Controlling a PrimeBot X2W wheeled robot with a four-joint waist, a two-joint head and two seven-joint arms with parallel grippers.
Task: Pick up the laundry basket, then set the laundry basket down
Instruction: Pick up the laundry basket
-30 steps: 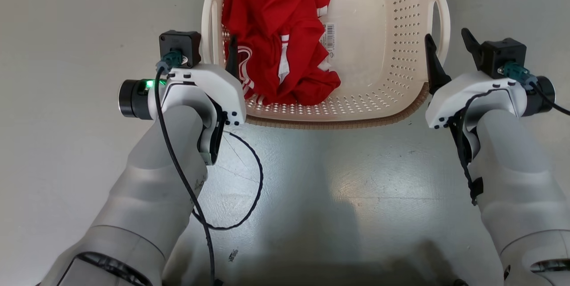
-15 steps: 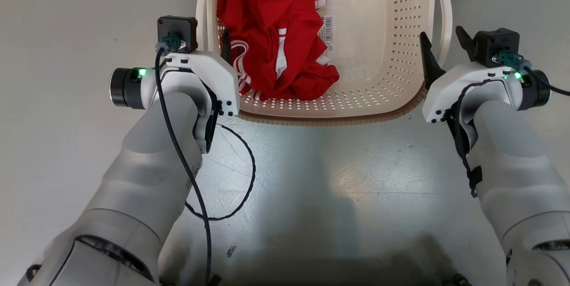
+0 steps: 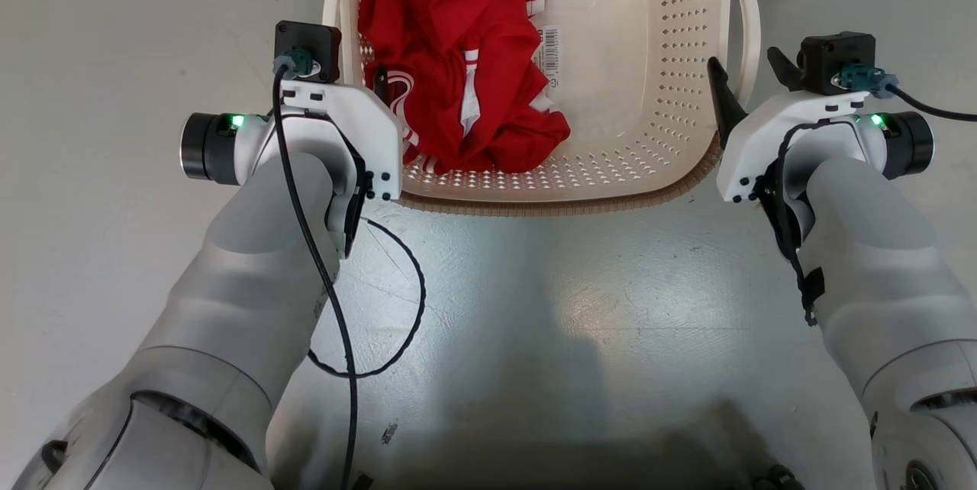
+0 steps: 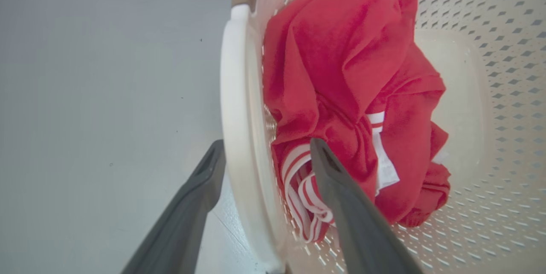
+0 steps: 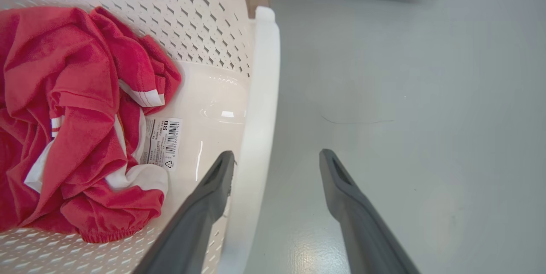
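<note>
A cream laundry basket (image 3: 565,206) sits upright on the grey floor (image 3: 534,322) at 12 o'clock in the head view, mouth open to the camera and a crumpled red garment (image 3: 458,55) heaped toward its 9 o'clock side. The left end effector (image 4: 266,146) stands open astride the 9 o'clock handle (image 4: 234,94), with 1 finger outside on the floor side and 1 inside against the cloth. The right end effector (image 3: 743,61), also open, straddles the 3 o'clock handle (image 5: 260,94), its inner finger almost touching the plastic and its outer finger well apart. Neither has closed, so the pick-up looks not yet begun. The likely trouble is on the left, where closing could pinch fabric against the handle and leave a soft, slipping hold. On the right, the off-centre stance could nudge the basket sideways as the fingers meet. Uneven lifting by the 2 arms would tip the load. The basket's handle-to-handle line runs 9 to 3 o'clock. Its far rim is cut off, so whether that is the long axis cannot be told.
</note>
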